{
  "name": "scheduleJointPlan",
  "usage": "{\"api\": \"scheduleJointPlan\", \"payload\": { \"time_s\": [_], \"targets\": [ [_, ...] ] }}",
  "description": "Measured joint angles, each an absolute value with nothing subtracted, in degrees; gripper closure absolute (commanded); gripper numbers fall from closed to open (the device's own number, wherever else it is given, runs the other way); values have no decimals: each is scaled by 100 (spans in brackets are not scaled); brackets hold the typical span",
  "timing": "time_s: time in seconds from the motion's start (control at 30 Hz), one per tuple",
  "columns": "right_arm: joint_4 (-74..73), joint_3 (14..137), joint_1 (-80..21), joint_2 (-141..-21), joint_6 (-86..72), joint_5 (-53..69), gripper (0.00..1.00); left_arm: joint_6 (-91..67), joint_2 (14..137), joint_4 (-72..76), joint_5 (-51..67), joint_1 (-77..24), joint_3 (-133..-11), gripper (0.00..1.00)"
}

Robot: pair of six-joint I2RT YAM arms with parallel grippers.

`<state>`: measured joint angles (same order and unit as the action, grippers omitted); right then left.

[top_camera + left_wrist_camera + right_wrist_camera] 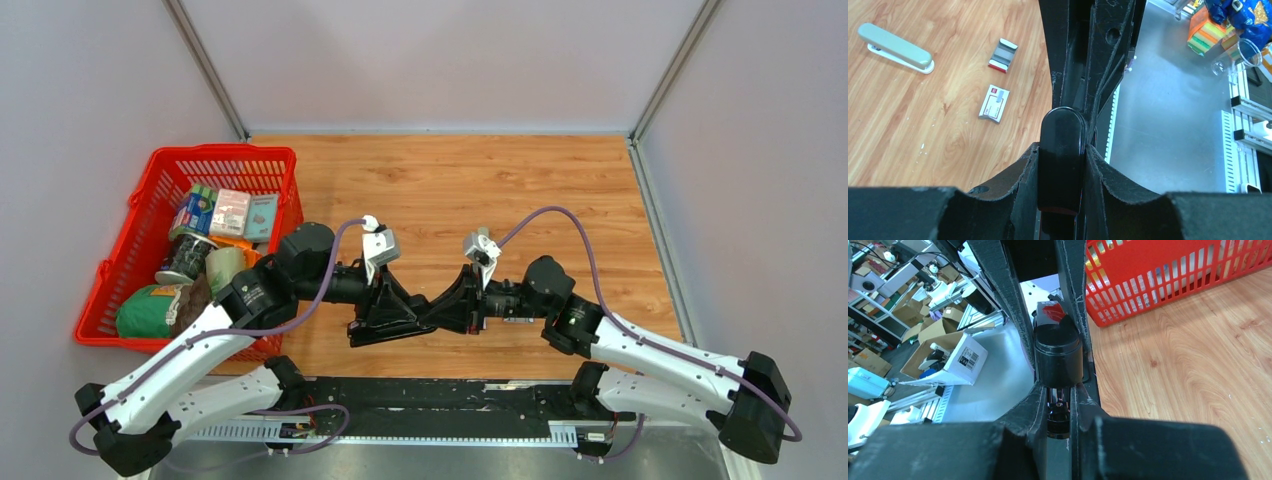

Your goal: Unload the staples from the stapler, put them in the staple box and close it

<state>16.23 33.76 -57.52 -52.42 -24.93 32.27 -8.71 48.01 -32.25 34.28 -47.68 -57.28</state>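
So the black plastic stapler (1061,135) is partly buried: from overhead the left gripper (415,318) and right gripper (455,305) cover only part of it, and in both wrist views its near end runs under the gripper body. Can't tell if staples are inside. Print on the small white-and-red box (994,103), to the right of the left gripper, is unreadable.

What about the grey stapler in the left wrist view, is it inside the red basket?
No, the grey stapler lies flat on the wooden table, out in the open.

White-and-black arms (190,362), purple cables (546,209)
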Motion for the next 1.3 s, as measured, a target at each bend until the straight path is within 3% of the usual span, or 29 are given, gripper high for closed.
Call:
{"api": "scheduleJointPlan", "payload": {
  "time_s": [0.67,0.9,1.3],
  "targets": [
    [2692,2681,-6193,-5256,-3083,2495,100,-687,5015,-3719,3420,-4799,-5931,100],
    [1793,2040,-6794,-5655,-3236,2923,100,-797,5041,-2598,2683,-4644,-6748,100],
    [753,2023,-6989,-5422,-3308,3332,100,-434,5033,-1734,1868,-4499,-6801,100]
  ]
}}
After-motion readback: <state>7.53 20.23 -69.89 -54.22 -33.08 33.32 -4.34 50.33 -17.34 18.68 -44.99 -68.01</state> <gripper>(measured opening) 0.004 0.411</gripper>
